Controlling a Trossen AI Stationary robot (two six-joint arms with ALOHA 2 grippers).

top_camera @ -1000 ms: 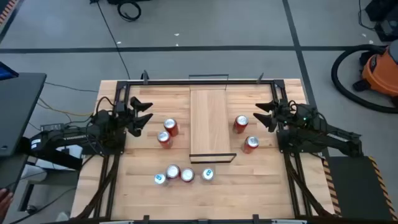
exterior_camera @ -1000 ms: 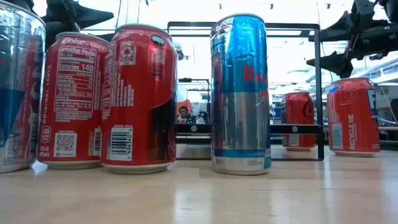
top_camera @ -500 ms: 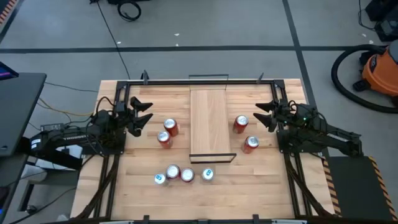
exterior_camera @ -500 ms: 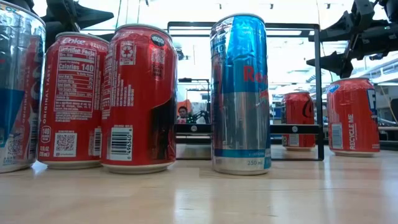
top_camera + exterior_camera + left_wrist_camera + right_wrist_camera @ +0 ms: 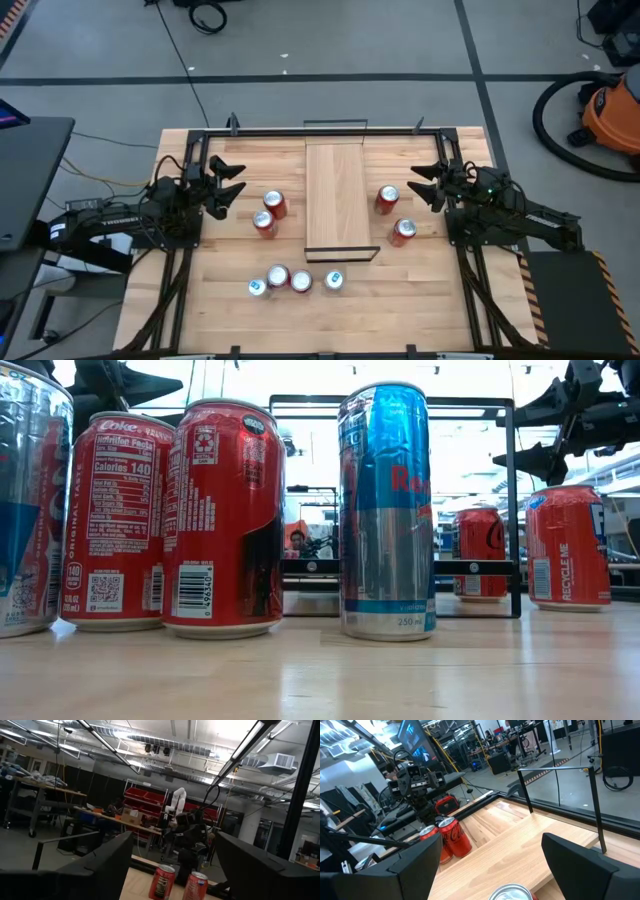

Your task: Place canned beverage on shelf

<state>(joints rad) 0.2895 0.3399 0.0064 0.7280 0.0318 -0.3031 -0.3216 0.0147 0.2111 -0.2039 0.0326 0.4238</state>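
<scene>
The shelf is a narrow light-wood board with black wire rails, lying in the middle of the table. Two red cans stand left of it and two red cans stand right of it. Four cans, red and blue-silver, stand near the front edge; they fill the low view. My left gripper is open above the table's left side. My right gripper is open above the right side, with a can top just below it. Both are empty.
A black metal frame runs around the tabletop. An orange shop vacuum stands on the floor at the far right. Bare wood lies in front of the shelf.
</scene>
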